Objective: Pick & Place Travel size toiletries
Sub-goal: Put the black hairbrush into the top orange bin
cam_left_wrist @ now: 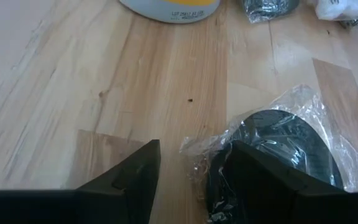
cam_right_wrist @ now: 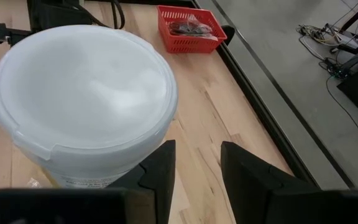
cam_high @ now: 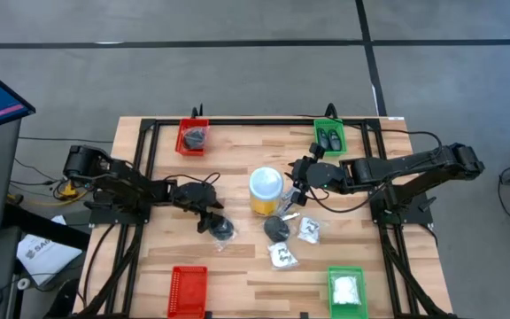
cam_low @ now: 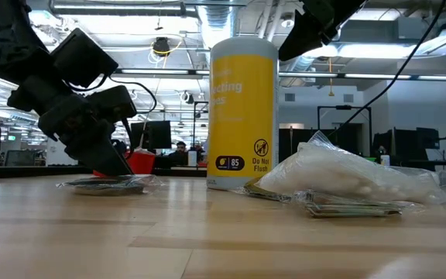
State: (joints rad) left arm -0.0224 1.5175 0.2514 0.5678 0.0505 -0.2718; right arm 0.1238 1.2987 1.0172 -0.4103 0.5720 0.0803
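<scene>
My left gripper [cam_high: 211, 221] [cam_left_wrist: 191, 171] is open and low over the table. It stands at a black round piece in a clear wrapper [cam_high: 225, 233] [cam_left_wrist: 288, 146] [cam_low: 103, 184], which lies flat on the wood. My right gripper [cam_high: 294, 180] [cam_right_wrist: 196, 168] is open with a narrow gap. It hovers beside the pale lid of the yellow jar [cam_high: 266, 190] [cam_right_wrist: 82, 93] [cam_low: 242, 108], at lid height. Another black round piece [cam_high: 277, 228] and two clear packets [cam_high: 308, 230] [cam_high: 283, 257] [cam_low: 347, 182] lie on the table near the jar. My left gripper comes slanting down from the table's left. One finger [cam_left_wrist: 260, 180] stands over the wrapper's crumpled edge [cam_left_wrist: 197, 155], the other [cam_left_wrist: 129, 180] over bare wood. I cannot tell whether the finger touches the wrapper, which lies flat on the table.
A red tray [cam_high: 192, 137] at the far left holds dark items. A green tray [cam_high: 329, 137] at the far right holds small dark oval items. A red tray [cam_high: 187, 291] sits at the near edge. A green tray [cam_high: 346, 291] beside it holds a white packet. Black frame rails run along the table's sides.
</scene>
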